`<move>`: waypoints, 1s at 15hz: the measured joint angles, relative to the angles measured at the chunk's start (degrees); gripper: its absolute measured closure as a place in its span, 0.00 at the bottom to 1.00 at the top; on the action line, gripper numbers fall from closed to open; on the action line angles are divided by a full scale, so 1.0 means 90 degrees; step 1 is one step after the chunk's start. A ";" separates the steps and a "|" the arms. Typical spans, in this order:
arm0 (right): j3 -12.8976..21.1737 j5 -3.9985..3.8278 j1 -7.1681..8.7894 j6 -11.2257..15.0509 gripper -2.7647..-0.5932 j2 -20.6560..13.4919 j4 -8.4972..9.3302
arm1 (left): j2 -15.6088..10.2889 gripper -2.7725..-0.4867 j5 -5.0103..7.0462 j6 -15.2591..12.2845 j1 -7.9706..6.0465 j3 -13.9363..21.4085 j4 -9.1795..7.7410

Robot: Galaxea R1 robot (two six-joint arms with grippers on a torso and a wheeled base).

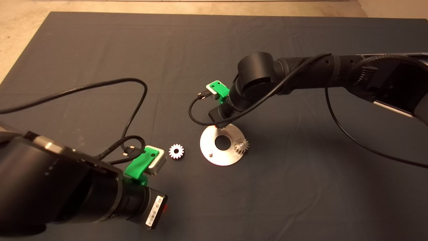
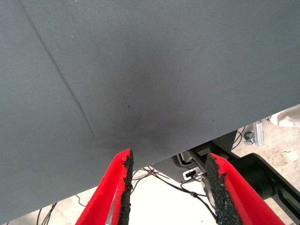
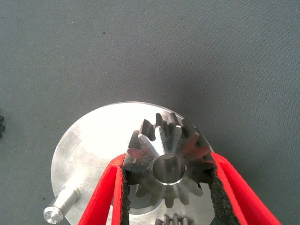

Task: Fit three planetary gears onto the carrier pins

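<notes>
grey gear [image 3: 167, 164] is pinched in the right tool [image 3: 166, 187] over the disc [image 1: 220, 155], near a bare pin [image 3: 60, 207]. one gear [image 1: 240, 145] sits on its pin, the silver gear [image 1: 176, 151] on the table beside the disc. left tool [image 2: 168, 187] hangs open, empty.

The left claw [image 2: 168, 187] has two red fingers [image 2: 105, 194] with rough black pads, and they stand apart with nothing between them. Behind them lies the flat dark grey cloth mat [image 2: 140, 70] on the desk, marked by a thin crease line. Past the mat's edge show the pale floor [image 2: 154, 206], some thin black cables [image 2: 185, 190] and a black machine part [image 2: 262, 176].
</notes>
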 joint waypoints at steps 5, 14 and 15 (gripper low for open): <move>-0.0043 -0.0134 0.0001 0.0003 0.85 0.0129 -0.0024 | 0.0003 0.76 -0.0003 0.0003 0.0000 0.0000 0.0000; -0.0211 -0.0195 0.0016 0.0003 0.85 0.0303 -0.0024 | 0.0001 0.76 -0.0011 0.0000 0.0000 0.0000 0.0000; -0.0214 -0.0210 0.0016 0.0003 0.85 0.0303 -0.0023 | 0.0000 0.76 -0.0012 0.0000 0.0000 0.0000 0.0000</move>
